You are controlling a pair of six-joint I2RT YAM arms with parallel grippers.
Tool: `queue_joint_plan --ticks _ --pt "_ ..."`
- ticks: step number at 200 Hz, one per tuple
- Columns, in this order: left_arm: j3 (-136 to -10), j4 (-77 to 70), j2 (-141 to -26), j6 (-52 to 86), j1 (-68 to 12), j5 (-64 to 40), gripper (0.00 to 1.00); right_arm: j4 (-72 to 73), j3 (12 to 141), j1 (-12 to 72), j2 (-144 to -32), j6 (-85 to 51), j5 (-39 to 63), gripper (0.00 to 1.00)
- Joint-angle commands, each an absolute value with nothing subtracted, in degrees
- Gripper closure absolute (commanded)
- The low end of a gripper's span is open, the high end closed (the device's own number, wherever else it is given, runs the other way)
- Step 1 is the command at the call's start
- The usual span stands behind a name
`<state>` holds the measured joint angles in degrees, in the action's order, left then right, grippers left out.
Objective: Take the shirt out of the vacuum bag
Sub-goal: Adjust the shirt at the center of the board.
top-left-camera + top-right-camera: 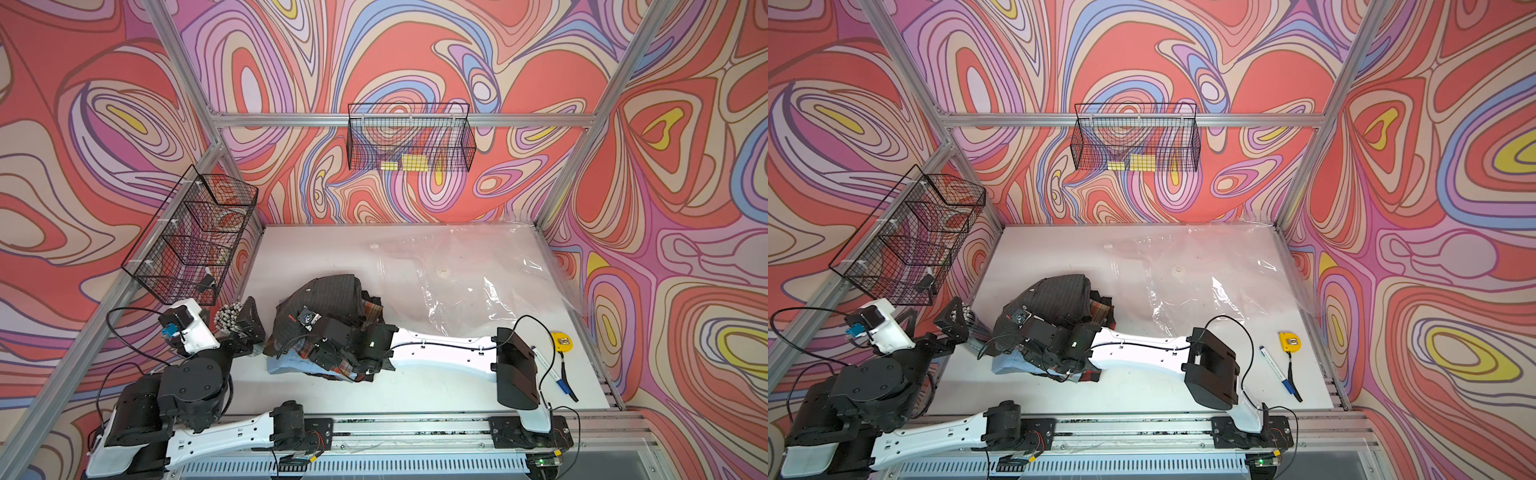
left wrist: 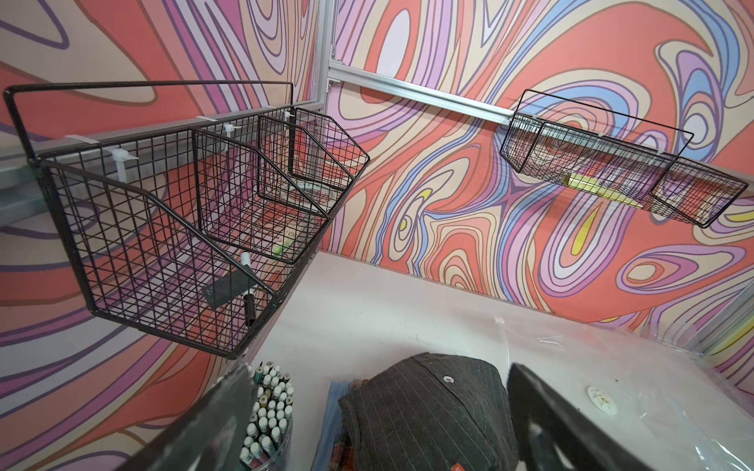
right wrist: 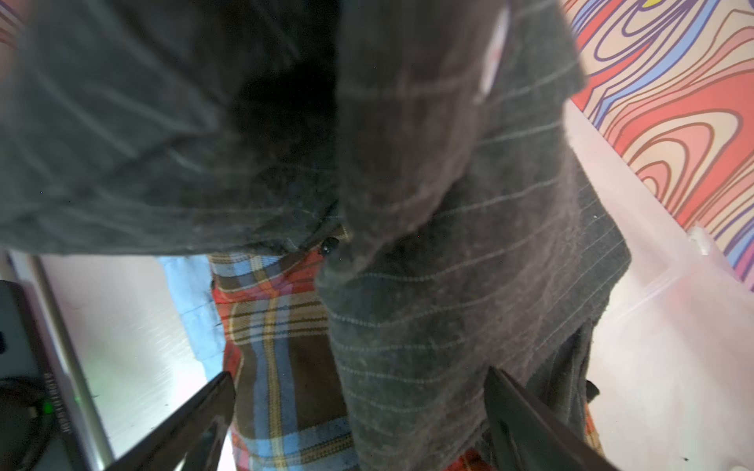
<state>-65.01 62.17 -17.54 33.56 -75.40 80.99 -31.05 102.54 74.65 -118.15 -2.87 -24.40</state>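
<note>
Charcoal cloth of the pinstriped shirt (image 3: 449, 285) filled the right wrist view, heaped over a plaid shirt (image 3: 277, 346) with a light-blue garment (image 3: 191, 293) at the bottom. The right jaws were released and spread wide. Their two dark fingers (image 3: 191, 424) stood either side of this pile without pinching it, and folds of the pinstriped and plaid cloth lay between them.

In both top views the pile sat on the white worktop (image 1: 436, 395), out of the vacuum bag (image 1: 478, 270). That bag lay spread and crinkled on the worktop, on the far side of the right jaws from the left jaws and just beside the pile. Its round white valve (image 1: 441, 271) faced up. Whether its edge touched the cloth could not be told.

The left jaws were also released and empty, held above the worktop near the pile's other side, with a cup of markers (image 2: 267, 412) just beside one finger.
</note>
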Motion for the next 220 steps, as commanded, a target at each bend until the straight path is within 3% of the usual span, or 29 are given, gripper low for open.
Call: queue_joint_plan --ticks 1,42,88,114,220 --pt "-64.0 60.7 -17.8 31.6 -75.5 83.0 0.01 -30.5 104.0 74.6 -119.3 -0.1 -30.6 0.07" --pt "-63.2 59.8 -16.8 30.9 -75.5 83.2 0.01 -31.2 106.9 74.5 -122.8 3.0 -37.8 0.2" --pt "-63.0 59.4 -15.7 30.1 -75.5 83.4 0.01 -30.0 107.0 74.5 -123.0 4.6 -39.8 0.76" --pt "-62.9 59.4 -15.2 30.2 -75.6 83.4 0.01 -30.1 106.0 74.4 -122.1 4.4 -40.5 1.0" --pt "-61.6 58.8 -14.3 29.9 -75.5 83.3 0.01 -33.9 100.7 74.6 -114.6 17.3 -56.0 1.0"
